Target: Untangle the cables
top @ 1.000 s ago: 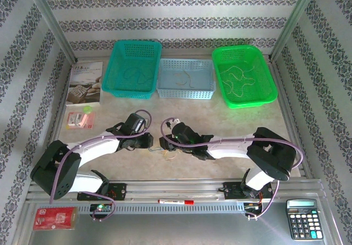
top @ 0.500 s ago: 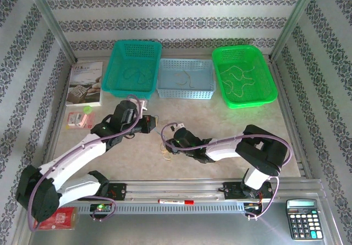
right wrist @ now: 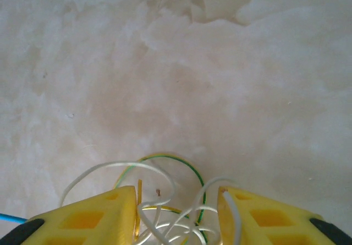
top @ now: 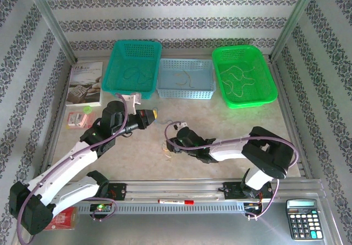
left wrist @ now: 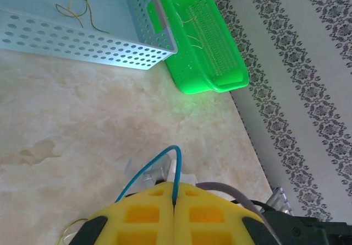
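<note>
Blue cable in left pincer (tangle between right pincer tips)

— What colour is the middle basket?
— That's the pale blue basket. Left of it is a teal basket, right of it a bright green basket.
— And the cables?
— White, yellow and green, on a creamy, blotchy table. The blue cable sits in the left gripper, which has yellow fingers.
— The walls?
— White with grey flowery stripes.

walls: striped floral wallpaper | tabletop: pale beige marble
</note>
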Controlling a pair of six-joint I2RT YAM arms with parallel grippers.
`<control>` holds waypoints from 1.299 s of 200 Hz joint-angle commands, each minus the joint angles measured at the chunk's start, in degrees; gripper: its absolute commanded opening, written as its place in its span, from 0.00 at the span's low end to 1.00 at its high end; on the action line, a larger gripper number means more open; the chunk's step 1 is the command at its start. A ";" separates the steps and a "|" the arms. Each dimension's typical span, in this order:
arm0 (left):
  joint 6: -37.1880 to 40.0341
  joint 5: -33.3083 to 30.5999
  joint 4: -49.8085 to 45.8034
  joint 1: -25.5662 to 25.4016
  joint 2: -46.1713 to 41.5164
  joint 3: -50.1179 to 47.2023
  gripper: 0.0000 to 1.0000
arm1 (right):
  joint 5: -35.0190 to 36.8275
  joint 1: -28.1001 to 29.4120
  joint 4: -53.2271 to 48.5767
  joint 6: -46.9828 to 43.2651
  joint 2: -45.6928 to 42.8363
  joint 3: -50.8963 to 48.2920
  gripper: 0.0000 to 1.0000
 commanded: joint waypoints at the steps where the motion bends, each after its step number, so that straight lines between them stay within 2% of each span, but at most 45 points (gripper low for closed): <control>1: -2.08 1.08 3.94 -0.65 -0.43 -1.30 0.00 | -0.93 -1.00 -2.66 -0.37 -4.35 -0.07 0.45; 73: -3.10 0.94 6.11 -0.64 -0.41 -2.84 0.00 | -1.18 -4.07 -7.87 -0.73 -18.83 -1.28 0.50; 133: -3.46 0.75 7.22 -0.68 -0.43 -3.47 0.00 | -2.60 -7.04 -8.47 3.54 -30.15 -4.28 0.63; 174: -3.56 0.67 7.65 -0.64 -0.47 -3.77 0.00 | -8.30 -8.02 -6.54 7.90 -30.78 -2.90 0.72; 208: -3.51 0.36 7.74 -0.68 -0.51 -4.03 0.00 | -12.39 -7.81 -1.10 13.57 -29.26 -1.87 0.76; 260: -3.57 0.16 8.09 -0.68 -0.61 -4.55 0.00 | -12.95 -5.93 3.26 19.01 -28.85 -0.59 0.83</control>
